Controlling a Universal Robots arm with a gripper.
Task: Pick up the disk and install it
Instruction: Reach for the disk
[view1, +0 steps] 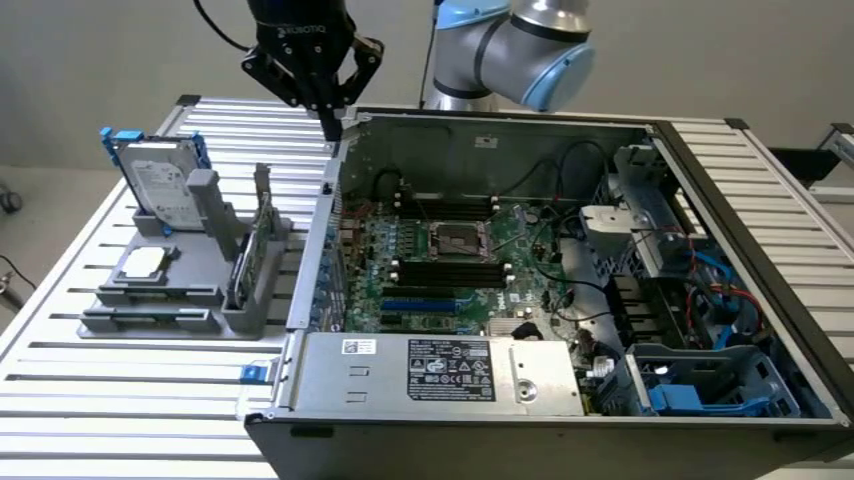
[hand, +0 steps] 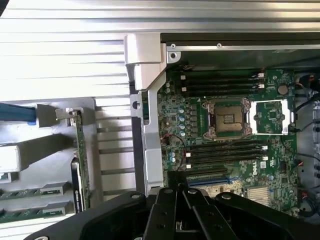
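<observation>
Overhead, the gripper (view1: 330, 118) was seen closed, empty, by the case (view1: 534, 119) corner; the disk (view1: 160, 182) was seen upright in a stand (view1: 147, 322).

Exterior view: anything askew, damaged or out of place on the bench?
Nothing stands out. The disk stands on edge in the grey holder at the exterior view's left, untouched. The tool, shut and empty, hovers over a corner of the open computer case. No spill or damage shows.

Silver-grey disk (view1: 163, 185), green motherboard (view1: 527, 262)
</observation>
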